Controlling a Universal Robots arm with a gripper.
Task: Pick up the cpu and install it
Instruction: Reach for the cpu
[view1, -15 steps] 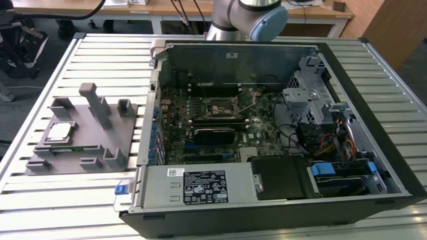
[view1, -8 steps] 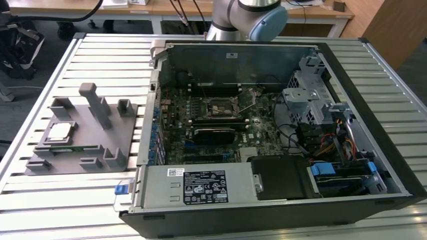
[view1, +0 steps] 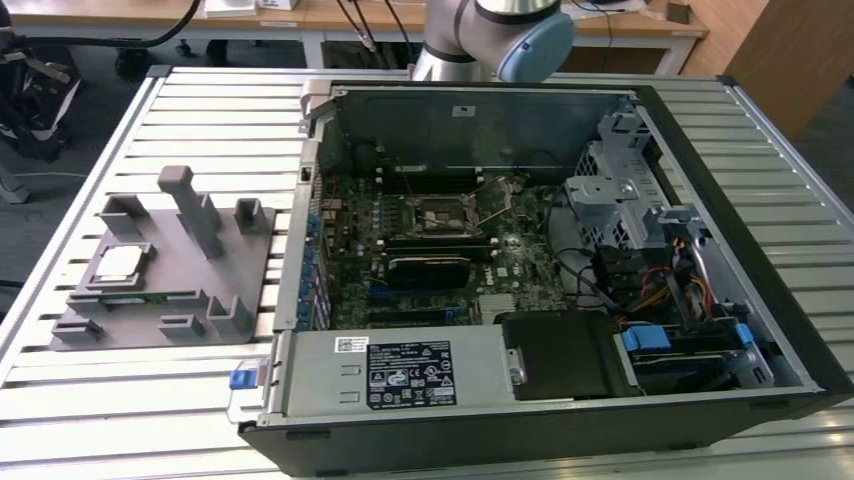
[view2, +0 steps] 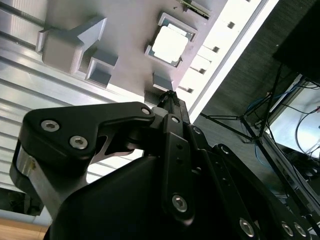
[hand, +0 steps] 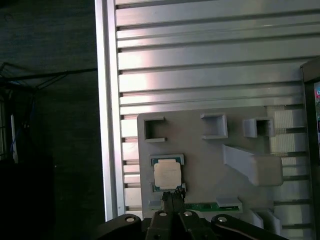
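Note:
The cpu is a small silver-lidded square lying flat in a pocket of the grey fixture plate, at the exterior view's left. It also appears in both wrist views. My gripper hangs high above the fixture, well clear of the cpu, and its tips line up near the chip's edge. The black fingers are together with nothing between them. The open socket sits on the motherboard inside the computer case.
The open computer case fills the middle and right of the slatted metal table, with a drive cage and cables on its right side. Upright grey blocks rise from the fixture beside the cpu. A green memory stick lies at the fixture's edge.

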